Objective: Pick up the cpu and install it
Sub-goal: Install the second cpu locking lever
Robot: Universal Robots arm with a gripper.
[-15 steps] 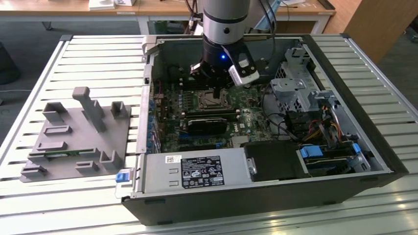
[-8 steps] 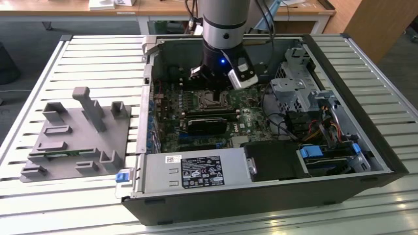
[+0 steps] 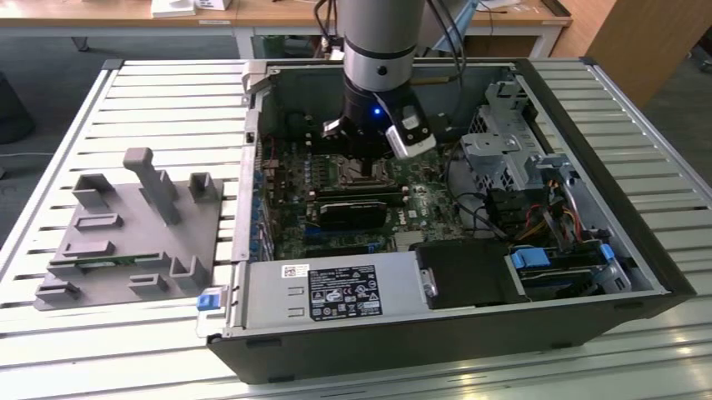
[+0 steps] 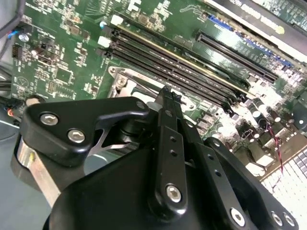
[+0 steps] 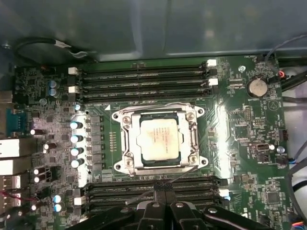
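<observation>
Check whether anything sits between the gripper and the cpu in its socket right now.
Nothing visible does. In the first wrist view the cpu lies seated in the socket frame, its top bare, and the gripper hangs over the memory slots beside it, with nothing between them.

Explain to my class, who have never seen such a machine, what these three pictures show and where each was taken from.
The exterior view looks down from off the machine at a grey robot arm reaching into an open black computer case on a slatted metal table. A grey plastic parts holder lies at the exterior view's left. Both wrist views come from cameras riding on the arm. They show its black gripper above the green motherboard. The small square silvery cpu sits in the metal socket frame. The gripper holds nothing and looks closed.
</observation>
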